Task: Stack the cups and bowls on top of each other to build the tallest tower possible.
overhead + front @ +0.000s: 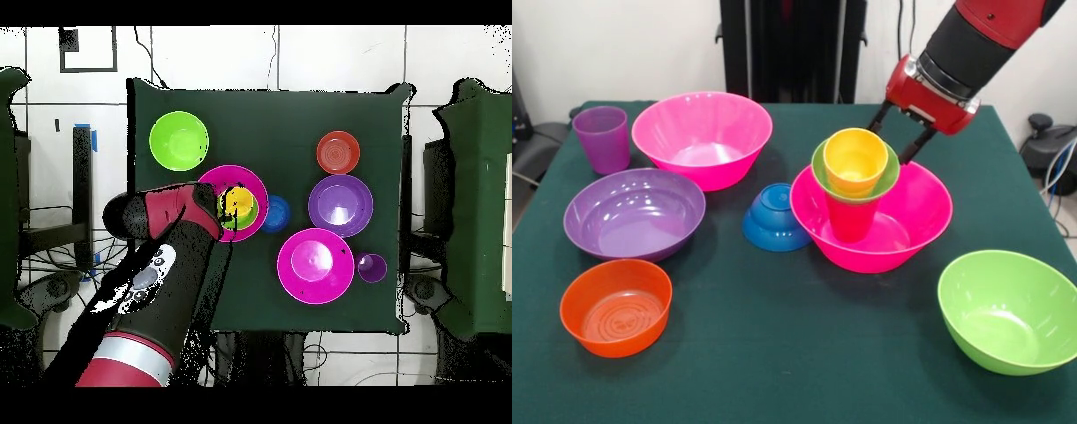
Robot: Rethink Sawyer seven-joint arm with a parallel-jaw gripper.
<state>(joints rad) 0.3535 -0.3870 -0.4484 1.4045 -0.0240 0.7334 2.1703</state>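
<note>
1. Stack at the centre right of the front view: a red cup (847,221) stands upright inside a large hot pink bowl (914,225), a small green bowl (890,177) sits on the red cup's rim, and a yellow-orange cup (854,159) sits upright in that green bowl.
2. Tool (898,134): its two dark fingers hang spread apart just behind the stack, one at each side of the green bowl's far rim, gripping nothing.
3. Small blue bowl (774,216) lies upside down, touching the left wall of the stack's pink bowl.
4. Second hot pink bowl (702,137) stands upright at the far left, with a translucent purple cup (602,139) upright just to its left.
5. Wide purple bowl (634,214) sits nearer, left of the blue bowl; a shallow orange bowl (616,306) with ringed ridges in its floor sits nearest on the left.
6. Large lime green bowl (1006,309) stands alone at the near right, well apart from the stack.
7. Bench (777,353) is covered in dark green cloth.
8. Overhead view shows a white tiled floor (330,60) around the bench.
</note>
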